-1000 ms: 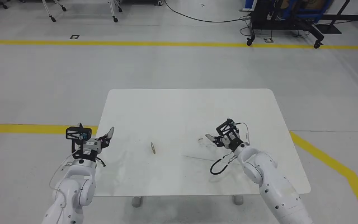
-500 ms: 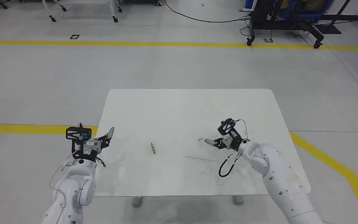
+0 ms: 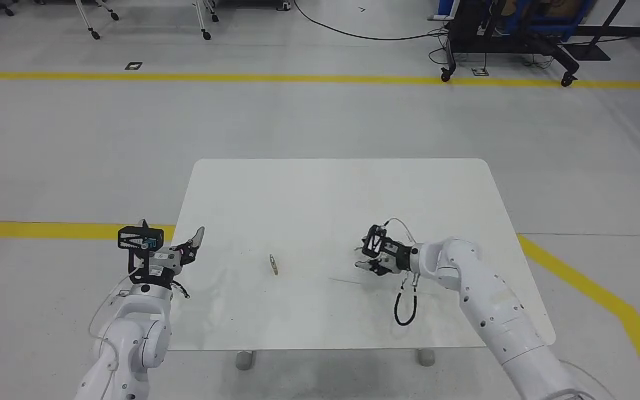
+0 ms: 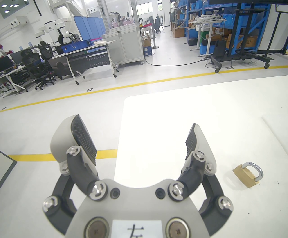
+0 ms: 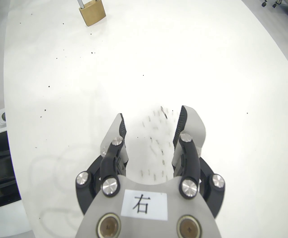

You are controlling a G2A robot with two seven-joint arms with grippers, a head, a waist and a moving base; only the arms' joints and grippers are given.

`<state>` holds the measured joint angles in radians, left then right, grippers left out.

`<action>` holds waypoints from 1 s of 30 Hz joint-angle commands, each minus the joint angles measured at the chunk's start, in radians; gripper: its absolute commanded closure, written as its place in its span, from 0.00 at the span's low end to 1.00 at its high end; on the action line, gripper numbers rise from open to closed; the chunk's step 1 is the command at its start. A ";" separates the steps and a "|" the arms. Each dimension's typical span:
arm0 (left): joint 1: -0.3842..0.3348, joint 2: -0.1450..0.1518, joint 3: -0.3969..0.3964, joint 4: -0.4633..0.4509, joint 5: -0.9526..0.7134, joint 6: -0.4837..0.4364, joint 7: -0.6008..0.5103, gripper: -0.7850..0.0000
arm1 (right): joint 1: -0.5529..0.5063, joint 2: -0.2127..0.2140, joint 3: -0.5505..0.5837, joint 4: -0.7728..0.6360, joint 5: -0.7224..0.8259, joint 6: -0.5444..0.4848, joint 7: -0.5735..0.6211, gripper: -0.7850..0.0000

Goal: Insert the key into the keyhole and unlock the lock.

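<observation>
**Right gripper swings in toward the key**

Since a second ago the right gripper (image 3: pixel 366 262) has swung in toward the key, its wrist turning so that the fingers now point at it. The left gripper (image 3: pixel 195 240) and the lock have kept their places.

The lock (image 4: pixel 247 175) is a small brass padlock with a silver shackle, standing on edge on the white table (image 3: pixel 330 190). In the right wrist view it (image 5: pixel 92 13) sits well ahead of the right gripper (image 5: pixel 153 113), whose jaws stand moderately apart with nothing between the pads. The key (image 5: pixel 164 112) shows there as a thin dark sliver on the table, just off the tip of one finger (image 5: pixel 180 121) and well apart from the lock, on the side where the right arm works. It is too small to tell whether the finger touches it.

On the lock's opposite side, the left gripper (image 4: pixel 135 124) hangs over the table's edge, jaws spread wide and holding nothing, with the lock some way off on the table.
</observation>
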<state>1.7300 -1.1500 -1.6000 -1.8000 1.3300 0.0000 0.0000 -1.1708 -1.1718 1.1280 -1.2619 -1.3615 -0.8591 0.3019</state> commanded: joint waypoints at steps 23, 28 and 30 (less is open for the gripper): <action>0.000 0.000 0.000 0.000 0.000 0.000 0.000 0.00 | 0.007 0.011 -0.022 -0.004 -0.071 0.058 -0.144 1.00; 0.000 0.000 0.000 0.000 0.000 0.000 0.000 0.00 | -0.019 0.022 0.006 0.022 -0.070 0.048 -0.224 1.00; 0.000 0.000 0.000 0.000 0.000 0.000 0.000 0.00 | -0.019 0.022 0.008 0.029 -0.066 0.046 -0.228 1.00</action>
<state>1.7300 -1.1500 -1.6000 -1.8000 1.3300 0.0000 0.0000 -1.1903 -1.1492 1.1354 -1.2351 -1.4293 -0.8130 0.0742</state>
